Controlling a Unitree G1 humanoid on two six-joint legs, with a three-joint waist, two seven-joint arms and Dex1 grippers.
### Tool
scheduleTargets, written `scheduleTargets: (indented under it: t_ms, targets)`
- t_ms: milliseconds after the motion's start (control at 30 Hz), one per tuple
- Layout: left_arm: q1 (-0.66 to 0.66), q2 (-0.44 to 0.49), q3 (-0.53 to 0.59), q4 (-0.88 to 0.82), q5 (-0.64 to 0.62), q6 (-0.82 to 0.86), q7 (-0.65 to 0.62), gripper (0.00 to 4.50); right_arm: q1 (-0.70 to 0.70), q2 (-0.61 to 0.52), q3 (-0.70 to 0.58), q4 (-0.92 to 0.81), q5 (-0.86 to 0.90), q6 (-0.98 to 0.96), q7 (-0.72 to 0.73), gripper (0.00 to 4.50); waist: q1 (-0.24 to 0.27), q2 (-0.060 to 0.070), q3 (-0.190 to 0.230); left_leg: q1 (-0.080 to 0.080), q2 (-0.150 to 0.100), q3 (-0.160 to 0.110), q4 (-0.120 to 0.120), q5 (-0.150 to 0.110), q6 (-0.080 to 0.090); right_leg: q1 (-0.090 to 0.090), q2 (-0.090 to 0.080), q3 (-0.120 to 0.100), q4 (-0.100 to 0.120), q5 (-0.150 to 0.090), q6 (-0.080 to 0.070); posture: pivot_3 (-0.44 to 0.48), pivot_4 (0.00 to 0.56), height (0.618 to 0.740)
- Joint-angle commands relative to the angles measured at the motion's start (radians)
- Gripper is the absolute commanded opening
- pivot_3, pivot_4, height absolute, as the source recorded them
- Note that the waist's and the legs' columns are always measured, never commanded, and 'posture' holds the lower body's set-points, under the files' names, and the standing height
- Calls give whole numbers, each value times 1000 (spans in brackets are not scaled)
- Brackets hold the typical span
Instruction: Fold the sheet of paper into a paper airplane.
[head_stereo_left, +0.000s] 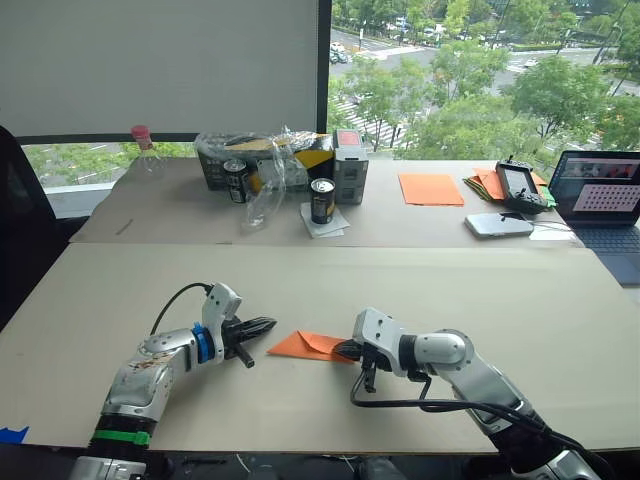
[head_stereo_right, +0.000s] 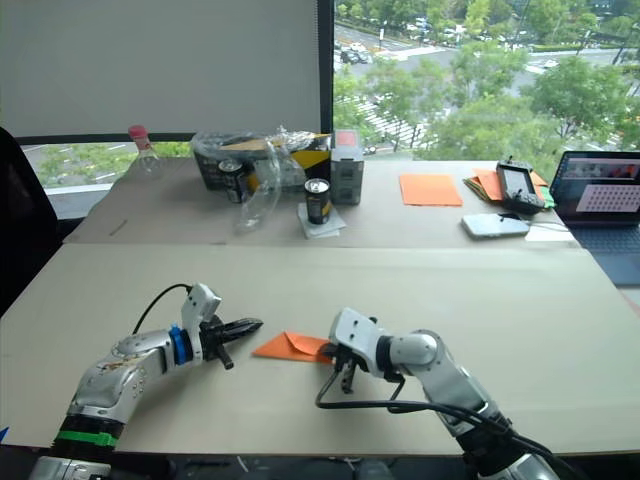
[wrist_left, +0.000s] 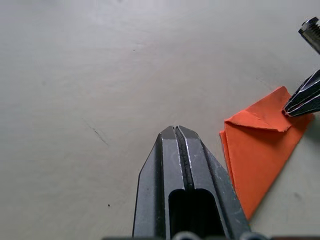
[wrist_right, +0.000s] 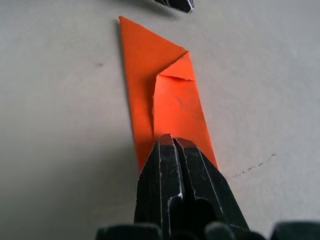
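Late stage: the paper airplane (head_stereo_left: 312, 345), already a narrow layered wedge, lies on the table (head_stereo_left: 420, 290) between the clenched, empty left gripper (head_stereo_left: 262, 326) and the clenched right gripper (wrist_right: 170, 142) pressing its tail; one wing flap is apparently already folded down.

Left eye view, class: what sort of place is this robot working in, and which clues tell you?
Probably an upper-floor office or lab. A large window looks down on treetops and streets, an open laptop sits on the far table, and a pile of orange sheets lies beside it.
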Motion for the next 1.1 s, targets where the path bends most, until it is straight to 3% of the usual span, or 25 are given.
scheduleTargets:
  t_ms: [33,233,400,600,733,1100]
  targets:
    - [7,58,33,-119,-48,-3,-63,0,-46,-12,-47,-71,34,48,18,25,0,0,1,0,0,0,0,0,0,-1,0,0,0,0,-1,0,150,730]
    - [33,192,23,-269,-77,68,-121,0,-108,-55,-141,-173,168,137,107,25,-2,-1,7,-6,0,0,-1,0,0,-6,0,0,0,4,-6,0,150,730]
    - [88,257,15,-328,-93,107,-135,0,-145,-98,-117,-239,237,236,167,25,-2,-1,7,-10,0,0,-1,0,0,-10,0,0,0,4,-7,0,150,730]
    - [165,241,21,-408,-123,151,-89,0,-153,-77,-23,-205,186,246,148,25,-3,-1,7,-16,0,0,0,0,0,-18,0,0,3,4,-7,0,150,730]
    - [195,207,-4,-427,-64,124,-2,0,-188,-65,1,-129,139,205,132,25,0,-1,7,-16,0,1,0,0,0,-18,0,0,3,5,-8,0,150,730]
    - [187,166,-23,-455,-84,134,58,0,-347,12,-49,151,49,84,57,25,-2,-1,7,-16,0,1,1,0,0,-18,0,0,4,5,-9,0,150,730]
